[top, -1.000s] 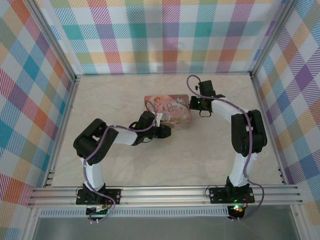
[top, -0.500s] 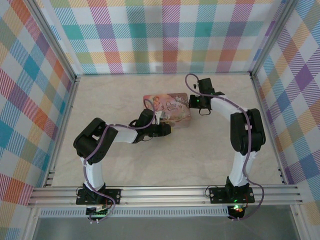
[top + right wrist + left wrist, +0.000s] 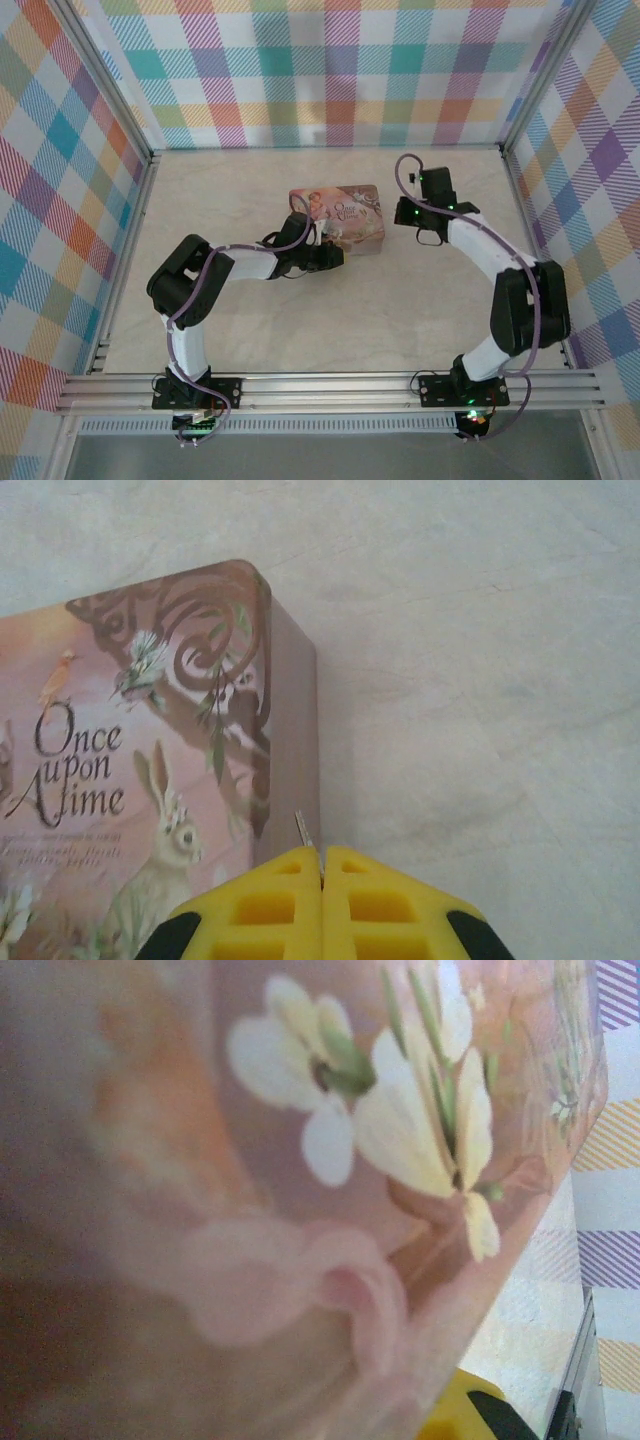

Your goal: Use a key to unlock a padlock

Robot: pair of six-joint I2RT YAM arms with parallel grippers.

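The key is a thin metal sliver pinched between the closed yellow fingertips of the right gripper. It is just beside the right wall of the pink "Once upon a time" tin on the worktop. The left gripper sits against the tin's near side; I cannot tell how far open it is.

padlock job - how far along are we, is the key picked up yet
Done: the key looks picked up, its thin metal tip poking from the shut right gripper. In hand: that gripper hangs at the edge of the pink tin, and the left gripper sits close against the tin's flowered side. Left: getting the key into the padlock and turning it; nothing suggests that has happened.
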